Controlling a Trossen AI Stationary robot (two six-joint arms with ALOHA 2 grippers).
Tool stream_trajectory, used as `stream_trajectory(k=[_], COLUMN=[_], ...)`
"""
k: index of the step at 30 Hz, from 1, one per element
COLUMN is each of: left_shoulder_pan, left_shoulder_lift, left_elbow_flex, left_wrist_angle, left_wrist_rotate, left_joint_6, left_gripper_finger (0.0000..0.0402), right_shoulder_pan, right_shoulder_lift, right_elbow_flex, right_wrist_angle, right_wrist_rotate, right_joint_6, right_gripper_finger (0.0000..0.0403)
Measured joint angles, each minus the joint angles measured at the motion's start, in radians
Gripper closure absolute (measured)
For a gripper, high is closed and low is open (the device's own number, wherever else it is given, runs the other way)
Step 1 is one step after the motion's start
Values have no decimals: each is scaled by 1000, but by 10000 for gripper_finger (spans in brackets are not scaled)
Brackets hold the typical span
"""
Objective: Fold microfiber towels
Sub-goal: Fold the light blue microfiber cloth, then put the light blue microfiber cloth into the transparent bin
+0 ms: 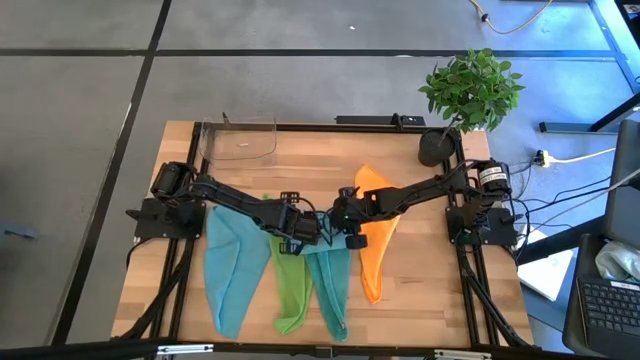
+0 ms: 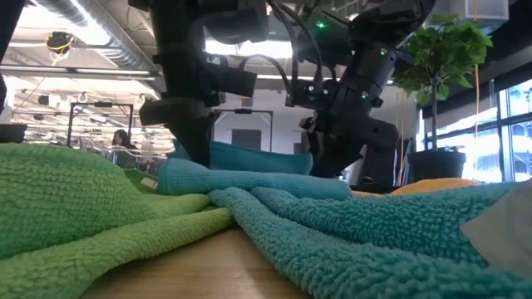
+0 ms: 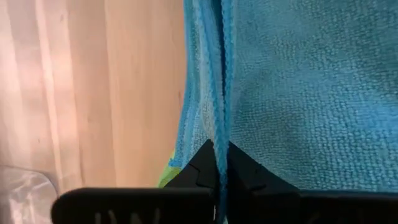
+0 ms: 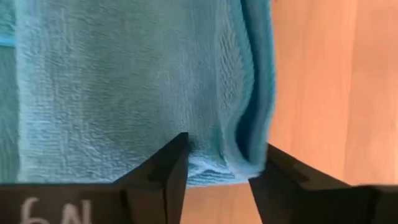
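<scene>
The towel in work is a light blue towel [image 1: 328, 285], lying near the centre of the table [image 1: 420, 290] under both grippers; in the low view it shows as a roll lying across the teal and lime green towels. Treat the step in hand as work toward a fold on this towel.

The left gripper [image 3: 219, 163] is pressed together on a thin edge of the light blue cloth; the hem runs straight between its fingertips. The right gripper [image 4: 219, 163] stands with its fingers spread, the folded edge of the same towel lying between them but not pinched. Read this as the right side about to grip while the left holds.

Around the towel in work, note the teal and lime green towels partly under it, another light blue towel [image 1: 232, 268] further toward the left arm's side, and the orange towel [image 1: 377, 235] under the right arm. A clear container [image 1: 240, 140] and a potted plant [image 1: 470, 95] sit at the far edge.

The next move calls for you to keep the left pinch and close the right gripper on the folded edge without dragging the layers. Watch the lime green towel: it may shift with the one in work.
</scene>
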Motion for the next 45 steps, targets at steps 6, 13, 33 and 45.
stream_trajectory(k=[6,13,33,45], left_shoulder_pan=[0,18,26,-50], left_shoulder_lift=[0,0,0,-39], left_elbow_flex=[0,1,2,3], left_wrist_angle=[6,13,22,-146], left_wrist_rotate=[-66,-90,-203,-303], left_joint_6=[18,19,19,-112], left_gripper_finger=[332,272,262,264], right_shoulder_pan=[0,0,0,7], right_shoulder_lift=[0,0,-107,-125], right_elbow_flex=[0,0,35,36], right_wrist_angle=[-44,-124,-263,-312], right_wrist_rotate=[2,3,66,-54], right_joint_6=[36,49,49,79], right_gripper_finger=[259,295,343,342])
